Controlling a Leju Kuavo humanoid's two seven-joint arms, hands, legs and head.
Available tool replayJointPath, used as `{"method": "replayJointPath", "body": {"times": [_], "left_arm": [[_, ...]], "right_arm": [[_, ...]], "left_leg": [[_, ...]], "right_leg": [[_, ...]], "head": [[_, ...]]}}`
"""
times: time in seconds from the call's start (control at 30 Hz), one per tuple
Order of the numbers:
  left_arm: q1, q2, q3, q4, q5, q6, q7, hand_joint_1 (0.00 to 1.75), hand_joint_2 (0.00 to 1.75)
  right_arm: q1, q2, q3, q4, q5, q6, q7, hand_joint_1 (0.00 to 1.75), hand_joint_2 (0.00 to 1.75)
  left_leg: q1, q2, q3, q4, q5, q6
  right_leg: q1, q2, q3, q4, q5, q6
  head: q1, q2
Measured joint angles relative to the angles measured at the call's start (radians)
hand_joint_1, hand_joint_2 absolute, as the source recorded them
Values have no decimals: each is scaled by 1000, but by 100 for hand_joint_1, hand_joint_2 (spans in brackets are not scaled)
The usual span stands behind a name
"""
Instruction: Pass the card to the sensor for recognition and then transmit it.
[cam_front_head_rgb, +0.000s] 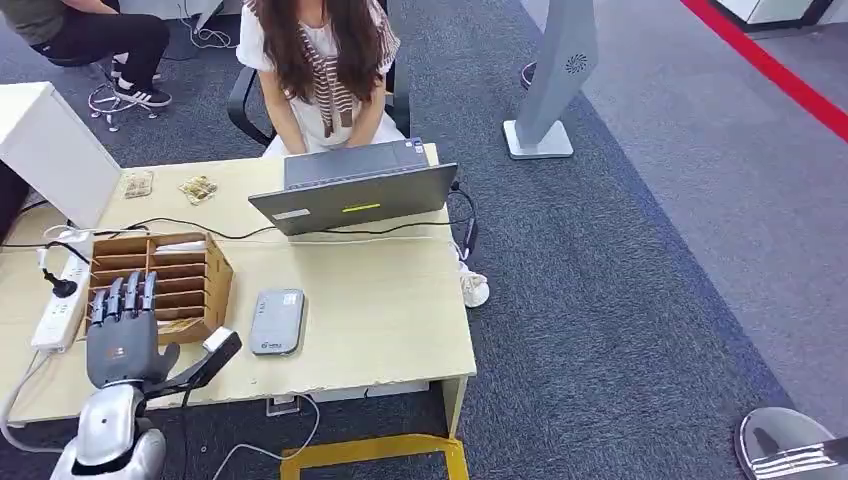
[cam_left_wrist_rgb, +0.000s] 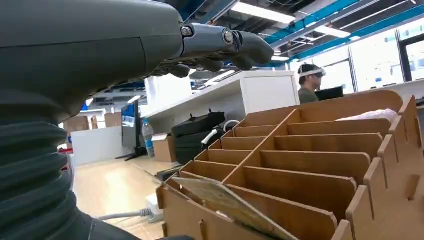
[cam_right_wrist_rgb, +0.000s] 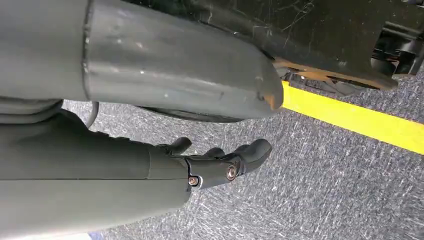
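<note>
My left hand (cam_front_head_rgb: 122, 325) hovers empty, fingers spread, over the wooden card rack (cam_front_head_rgb: 196, 285); next: pinch a card (cam_left_wrist_rgb: 227, 204), carry to sensor (cam_front_head_rgb: 277, 321).

A light wooden desk (cam_front_head_rgb: 380, 330) stands on dark grey carpet (cam_front_head_rgb: 620, 280), with a paler grey strip of floor (cam_front_head_rgb: 720, 130) to one side edged by a red line (cam_front_head_rgb: 770, 65). A person sits on a black office chair (cam_front_head_rgb: 243, 100) behind the desk. A grey stand (cam_front_head_rgb: 550, 90) rests on a white base nearby. Yellow tape (cam_right_wrist_rgb: 360, 120) marks the carpet. Long ceiling lights (cam_left_wrist_rgb: 260, 12), blue beams and bright windows (cam_left_wrist_rgb: 375, 60) show overhead, beside a white counter (cam_left_wrist_rgb: 235, 95).
</note>
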Motion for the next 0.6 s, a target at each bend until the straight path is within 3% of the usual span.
{"method": "replayJointPath", "body": {"times": [0.6], "left_arm": [[-88,-5,0,157,-11,20,26,0,175]], "right_arm": [[-2,0,1,0,21,13,6,0,0]], "left_leg": [[0,0,0,0,0,0]], "right_leg": [[0,0,0,0,0,0]], "head": [[0,0]]}}
